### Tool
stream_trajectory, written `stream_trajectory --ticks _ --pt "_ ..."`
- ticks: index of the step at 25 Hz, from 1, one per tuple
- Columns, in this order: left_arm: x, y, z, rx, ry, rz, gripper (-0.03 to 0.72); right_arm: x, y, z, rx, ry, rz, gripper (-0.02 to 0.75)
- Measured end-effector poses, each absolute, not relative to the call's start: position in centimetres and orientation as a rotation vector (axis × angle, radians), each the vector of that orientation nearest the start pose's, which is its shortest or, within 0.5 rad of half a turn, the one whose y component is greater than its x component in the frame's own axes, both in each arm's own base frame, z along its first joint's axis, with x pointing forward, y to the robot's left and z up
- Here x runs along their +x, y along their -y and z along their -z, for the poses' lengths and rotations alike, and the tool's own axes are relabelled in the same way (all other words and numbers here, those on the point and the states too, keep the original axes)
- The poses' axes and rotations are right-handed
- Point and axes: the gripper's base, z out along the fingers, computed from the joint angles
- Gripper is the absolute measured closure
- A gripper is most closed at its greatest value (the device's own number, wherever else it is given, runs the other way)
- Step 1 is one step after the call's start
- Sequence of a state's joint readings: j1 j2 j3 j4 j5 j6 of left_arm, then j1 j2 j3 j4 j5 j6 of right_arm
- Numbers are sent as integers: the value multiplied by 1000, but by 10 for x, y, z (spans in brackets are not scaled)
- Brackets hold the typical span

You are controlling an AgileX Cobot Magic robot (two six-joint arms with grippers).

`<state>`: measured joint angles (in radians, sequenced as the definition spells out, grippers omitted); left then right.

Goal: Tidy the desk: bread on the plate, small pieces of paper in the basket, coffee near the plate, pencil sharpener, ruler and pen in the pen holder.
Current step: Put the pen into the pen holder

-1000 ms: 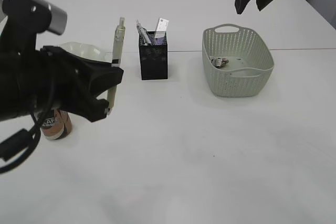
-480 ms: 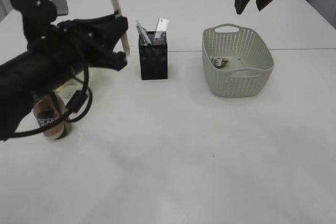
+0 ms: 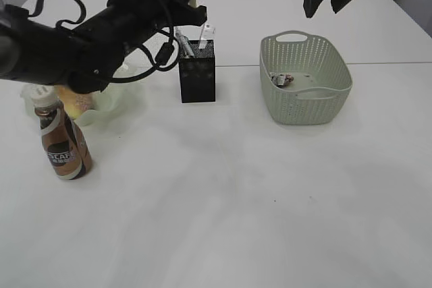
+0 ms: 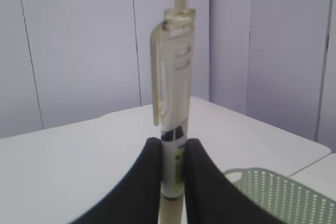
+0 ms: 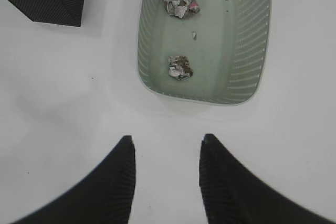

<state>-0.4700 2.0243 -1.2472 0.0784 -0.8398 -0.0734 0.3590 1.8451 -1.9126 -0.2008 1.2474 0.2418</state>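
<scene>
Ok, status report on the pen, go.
Left gripper shut on the pen, raised by the pen holder. Right gripper open, empty, above the basket. Nothing blocking the holder.

The white desk [image 3: 223, 193] carries a black mesh pen holder [image 3: 197, 72] near the middle of its far half, and a pale green perforated basket [image 3: 306, 80] stands well to the right of it, toward the right edge. Toward the left edge sits a wavy green glass plate [image 3: 111, 102], and a brown coffee bottle [image 3: 61, 141] stands upright just in front of it, nearer the front edge.
</scene>
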Motion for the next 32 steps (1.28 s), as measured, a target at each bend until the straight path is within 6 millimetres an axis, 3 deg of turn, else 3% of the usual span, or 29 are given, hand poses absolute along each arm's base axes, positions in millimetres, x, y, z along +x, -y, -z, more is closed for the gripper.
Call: stream_trajectory --ticks 5,11,20,32 --pt "439 222 -211 378 -1464 418 622 380 -124 -366 -187 -2619 72 438" --pt "461 231 -184 391 -1510 405 622 380 -124 -366 -200 -2617 81 438" --pt "480 229 -153 386 -1577 381 621 380 -124 -366 -216 -2616 85 438" --pt "486 219 -149 367 -1617 360 615 380 -124 -366 -218 -2616 85 438"
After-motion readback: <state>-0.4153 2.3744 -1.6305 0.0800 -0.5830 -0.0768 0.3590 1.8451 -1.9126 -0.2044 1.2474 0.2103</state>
